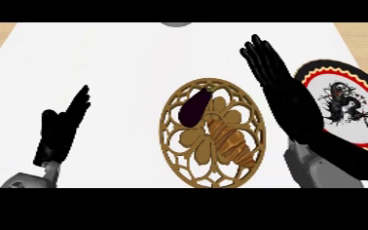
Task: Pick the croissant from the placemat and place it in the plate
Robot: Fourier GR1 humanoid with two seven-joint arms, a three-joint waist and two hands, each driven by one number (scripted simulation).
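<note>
Golden-brown, the croissant (231, 143) lies on the placemat (173, 143), long axis running near to far. The right hand (284, 95), flat open and holding nothing, is just to its right. The left hand (63, 126) rests far off.

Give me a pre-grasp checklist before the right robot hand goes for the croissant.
1. Croissant on the placemat: ok.
2. Right robot hand open, fingers straight, holding nothing: ok.
3. Croissant free of neighbours: not ok, the eggplant lies just beside its upper end.
4. Plate free to receive: cannot tell, the right robot hand and forearm cover part of it.
5. Left robot hand open at the left, away from the placemat: ok.
</note>
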